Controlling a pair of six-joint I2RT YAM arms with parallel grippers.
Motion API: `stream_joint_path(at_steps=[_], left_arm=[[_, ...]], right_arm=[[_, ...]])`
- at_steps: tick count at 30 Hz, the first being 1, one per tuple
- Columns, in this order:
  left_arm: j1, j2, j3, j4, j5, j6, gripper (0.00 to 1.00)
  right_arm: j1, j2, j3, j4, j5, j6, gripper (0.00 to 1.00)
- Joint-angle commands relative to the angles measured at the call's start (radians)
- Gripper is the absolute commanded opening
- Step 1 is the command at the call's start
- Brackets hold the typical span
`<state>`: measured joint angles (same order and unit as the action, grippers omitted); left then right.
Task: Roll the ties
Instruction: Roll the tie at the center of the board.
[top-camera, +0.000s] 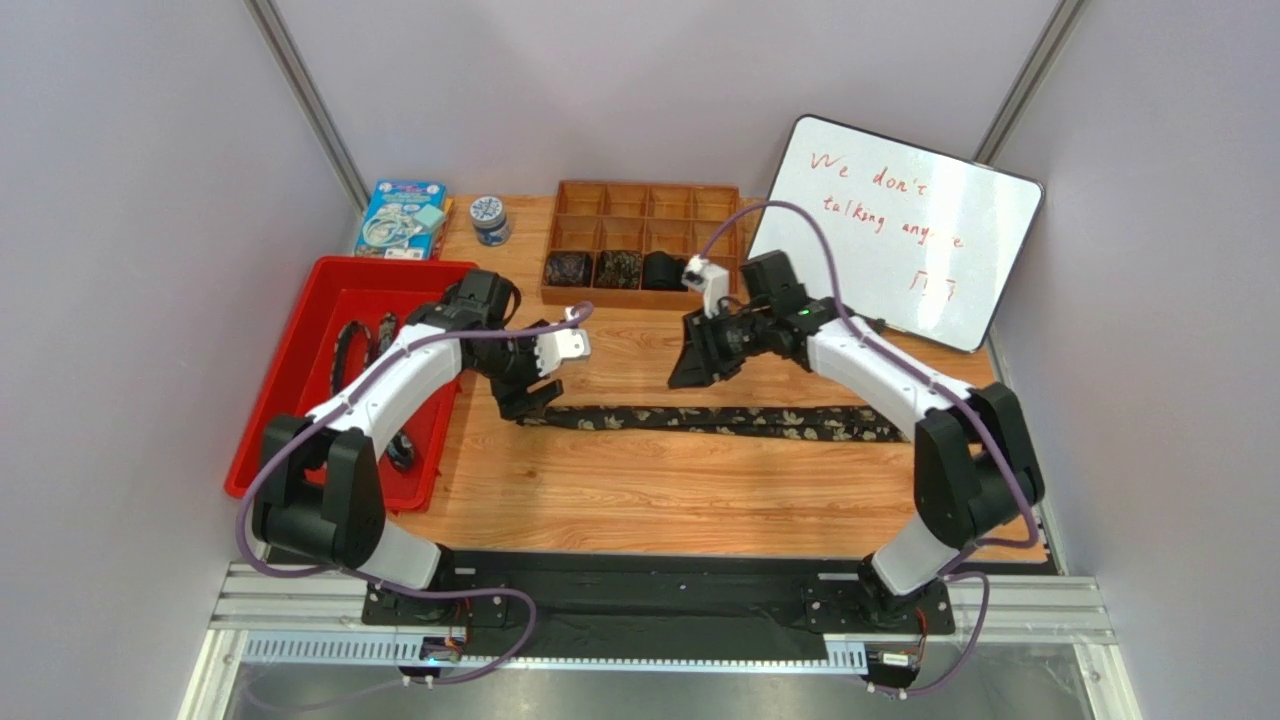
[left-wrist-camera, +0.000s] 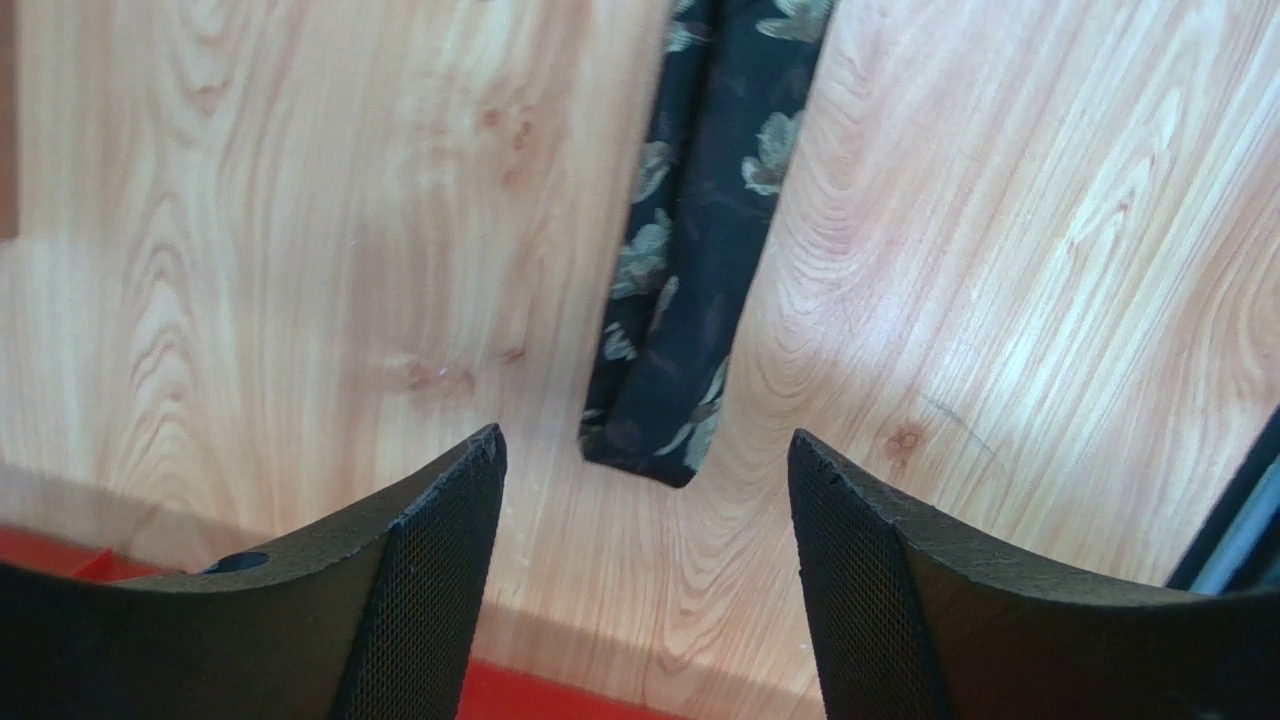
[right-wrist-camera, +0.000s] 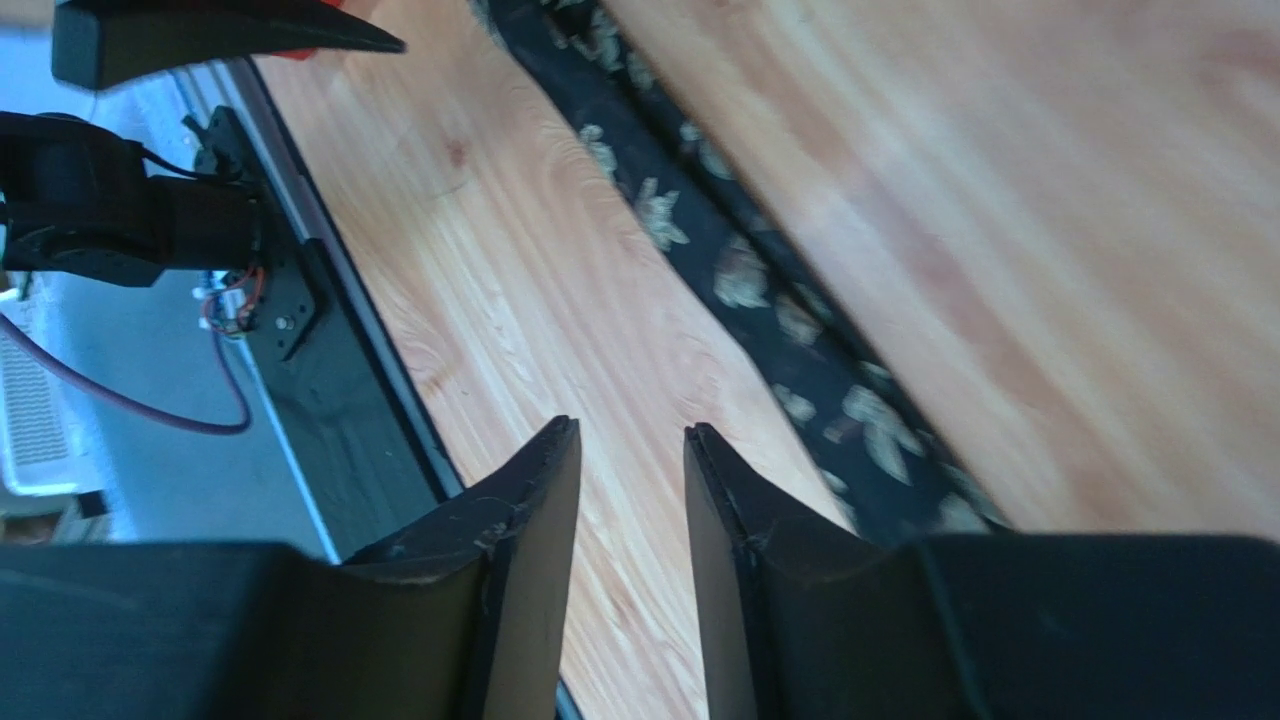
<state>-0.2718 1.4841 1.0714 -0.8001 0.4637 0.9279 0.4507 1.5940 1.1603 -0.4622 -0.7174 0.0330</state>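
One dark floral tie (top-camera: 721, 422) lies flat and stretched left to right across the wooden table (top-camera: 631, 495). My left gripper (top-camera: 526, 399) is open just over its narrow left end; in the left wrist view the tie's end (left-wrist-camera: 661, 420) lies just ahead of the spread jaws (left-wrist-camera: 646, 450), untouched. My right gripper (top-camera: 694, 360) hangs above the tie's middle, on its far side. Its jaws (right-wrist-camera: 631, 435) are only narrowly apart and empty, with the tie (right-wrist-camera: 721, 270) to their right. Three rolled ties (top-camera: 616, 269) sit in the front row of the wooden divider box (top-camera: 646, 203).
A red tray (top-camera: 301, 323) with more dark ties stands at the left, under the left arm. A whiteboard (top-camera: 902, 233) leans at the back right. A blue packet (top-camera: 401, 219) and a small jar (top-camera: 489, 221) stand at the back left.
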Motion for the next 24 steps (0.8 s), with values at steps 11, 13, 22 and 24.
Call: stream_joint_path(at_steps=[11,13,22,24], left_arm=[[-0.121,0.129,-0.019,0.153,-0.049,0.147,0.75],[-0.157,0.156,0.001,0.151,-0.082,0.158,0.76],[-0.214,0.312,0.116,0.061,-0.102,0.2,0.74],[-0.225,0.347,0.139,0.036,-0.106,0.204,0.67]], right_arm=[[0.138,0.25,0.055,0.234,0.016,0.307,0.32],[0.12,0.253,0.053,0.24,-0.007,0.327,0.32],[0.098,0.238,0.013,0.304,-0.063,0.456,0.37],[0.098,0.242,0.018,0.304,-0.071,0.464,0.38]])
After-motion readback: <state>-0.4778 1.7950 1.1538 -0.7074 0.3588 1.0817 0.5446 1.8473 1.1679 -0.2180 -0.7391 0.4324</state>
